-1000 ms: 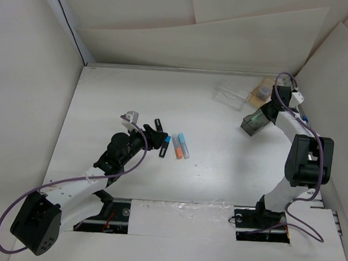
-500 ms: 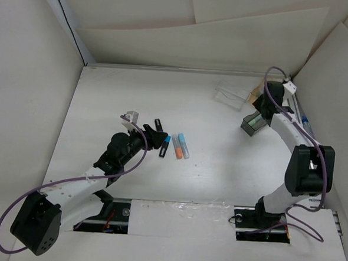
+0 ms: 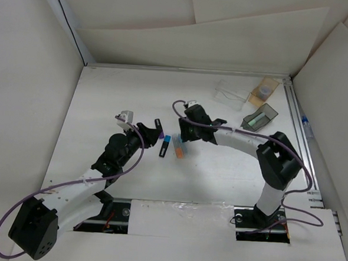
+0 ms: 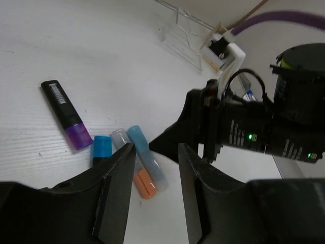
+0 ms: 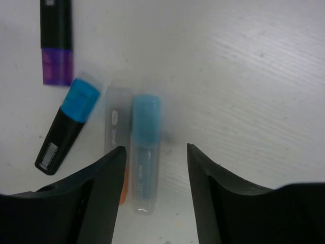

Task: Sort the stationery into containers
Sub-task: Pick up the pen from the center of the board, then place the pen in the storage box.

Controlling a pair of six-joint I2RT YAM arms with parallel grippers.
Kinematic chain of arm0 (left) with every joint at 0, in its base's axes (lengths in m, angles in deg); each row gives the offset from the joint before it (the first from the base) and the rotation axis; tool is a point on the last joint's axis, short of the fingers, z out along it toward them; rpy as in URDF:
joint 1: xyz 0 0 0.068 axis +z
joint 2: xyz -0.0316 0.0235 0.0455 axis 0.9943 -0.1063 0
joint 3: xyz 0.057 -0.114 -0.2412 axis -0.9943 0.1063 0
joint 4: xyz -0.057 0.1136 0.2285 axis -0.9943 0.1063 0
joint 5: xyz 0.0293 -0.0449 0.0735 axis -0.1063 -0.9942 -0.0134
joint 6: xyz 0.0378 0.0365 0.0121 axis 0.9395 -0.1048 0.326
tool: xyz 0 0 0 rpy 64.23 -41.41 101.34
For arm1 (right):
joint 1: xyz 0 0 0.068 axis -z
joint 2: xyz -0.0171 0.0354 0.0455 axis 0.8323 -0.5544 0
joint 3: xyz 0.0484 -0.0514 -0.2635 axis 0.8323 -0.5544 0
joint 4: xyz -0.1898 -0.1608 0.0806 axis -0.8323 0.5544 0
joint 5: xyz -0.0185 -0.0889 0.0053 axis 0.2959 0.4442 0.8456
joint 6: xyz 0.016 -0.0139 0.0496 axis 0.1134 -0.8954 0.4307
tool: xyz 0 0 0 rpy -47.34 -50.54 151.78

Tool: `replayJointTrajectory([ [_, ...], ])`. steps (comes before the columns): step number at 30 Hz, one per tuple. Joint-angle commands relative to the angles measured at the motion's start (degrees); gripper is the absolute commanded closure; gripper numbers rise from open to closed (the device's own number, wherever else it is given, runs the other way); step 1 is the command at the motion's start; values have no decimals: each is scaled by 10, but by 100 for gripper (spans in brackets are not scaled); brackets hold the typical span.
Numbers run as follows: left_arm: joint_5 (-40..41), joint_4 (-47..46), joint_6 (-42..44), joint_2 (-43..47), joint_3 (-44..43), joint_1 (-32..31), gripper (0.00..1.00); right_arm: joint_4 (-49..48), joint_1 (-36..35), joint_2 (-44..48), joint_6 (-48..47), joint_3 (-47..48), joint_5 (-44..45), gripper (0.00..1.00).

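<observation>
White table (image 3: pixel 105 97) under white board walls (image 3: pixel 227 39), and a big change from a second back: my right arm had swung off the far-right corner and across to the middle. Its right gripper (image 5: pixel 155 150) hung over the marker row, jaws apart and empty, with the light-blue marker (image 5: pixel 145 152) just beneath. My left gripper (image 3: pixel 150 134) sat about where it was, edged a touch back from the purple-ended marker (image 4: pixel 66 115). Its jaws had narrowed, but a gap still showed with nothing in it.

The four markers lay where they had. The purple-ended one was apart on the left, then came the blue-capped black marker (image 5: pixel 66 127), the pale orange-ended marker (image 5: pixel 114 133) and the light-blue one, side by side.

Boxes, far right. The smoky grey box (image 3: pixel 259 118), no longer under the gripper, sat free and skewed, something pale green showing inside. The tan-orange box (image 3: pixel 264 92) held a bluish-topped thing, too small to name. Beside it was the clear box (image 3: pixel 230 94), and what it held I could not tell.
</observation>
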State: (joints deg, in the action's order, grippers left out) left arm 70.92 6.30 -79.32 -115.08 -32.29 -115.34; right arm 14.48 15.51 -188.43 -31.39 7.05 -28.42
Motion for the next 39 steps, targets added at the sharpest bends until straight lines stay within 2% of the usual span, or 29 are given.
replayJointTrajectory([
  [1,25,-1,-1,12,-9,-2,65,18,-25,-16,-24,35,40,42],
  [6,25,-1,-1,18,-9,-2,66,18,-38,-63,-19,54,28,41],
  [8,25,-1,-1,18,-9,-2,66,26,-45,-74,-19,68,66,45],
  [9,25,-1,-1,18,-9,-2,65,26,-51,-82,-12,74,78,50],
  [12,25,-1,-1,18,-9,-2,61,31,-51,-82,-12,74,100,51],
  [13,25,-1,-1,18,-9,-2,60,26,-51,-82,-12,74,100,60],
  [14,25,-1,-1,18,-9,-2,60,26,-51,-88,-12,69,105,63],
  [18,25,-1,-1,18,-9,-2,54,31,-51,-108,-1,69,105,65],
  [19,25,-1,-1,18,-9,-2,52,31,-51,-108,-1,75,105,68],
  [20,25,-1,-1,18,-9,-2,50,31,-51,-113,5,75,110,85],
  [21,25,-1,-1,18,-9,-2,48,31,-51,-113,10,75,118,91],
  [23,25,-1,-1,18,-9,-2,47,31,-51,-86,10,75,129,98],
  [24,25,-1,-1,18,-9,-2,47,31,-51,-74,17,75,146,98],
  [27,20,-6,-1,12,-9,-2,47,24,-16,-7,24,69,158,99],
  [31,1,-6,-1,5,-9,-2,47,5,84,75,45,57,140,99],
  [35,-10,-12,-1,-1,-15,-2,47,-17,242,114,76,37,135,98],
  [39,-15,-12,-1,-6,-15,-2,47,-40,341,126,97,25,134,97],
])
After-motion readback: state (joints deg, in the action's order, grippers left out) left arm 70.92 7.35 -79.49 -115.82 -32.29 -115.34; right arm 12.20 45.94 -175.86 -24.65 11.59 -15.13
